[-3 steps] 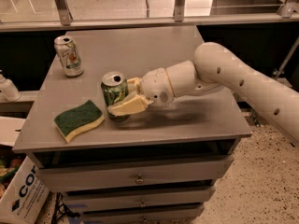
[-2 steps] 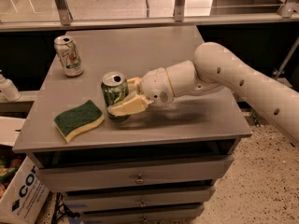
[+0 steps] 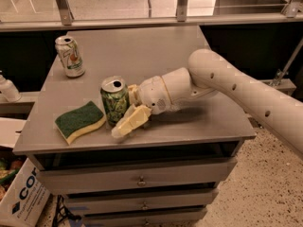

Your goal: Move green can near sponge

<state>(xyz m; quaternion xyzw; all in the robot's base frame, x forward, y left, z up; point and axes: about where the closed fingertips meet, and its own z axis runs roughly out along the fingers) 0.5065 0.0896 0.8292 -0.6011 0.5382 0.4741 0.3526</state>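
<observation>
The green can stands upright on the grey table, dark green with pale markings and a silver top. The sponge, green top over yellow foam, lies flat just left of it with a small gap between them. My gripper reaches in from the right, around the can. Its near finger is spread out toward the table's front edge, apart from the can's side. The far finger is mostly hidden behind the can. The gripper is open.
A white can with green-orange print stands at the table's back left corner. The table has drawers below its front edge. A cardboard box sits on the floor at lower left. A railing runs behind the table.
The near finger has swung out toward the table's front edge, away from the can. The can stands where it was, next to the sponge. The arm has barely moved.
</observation>
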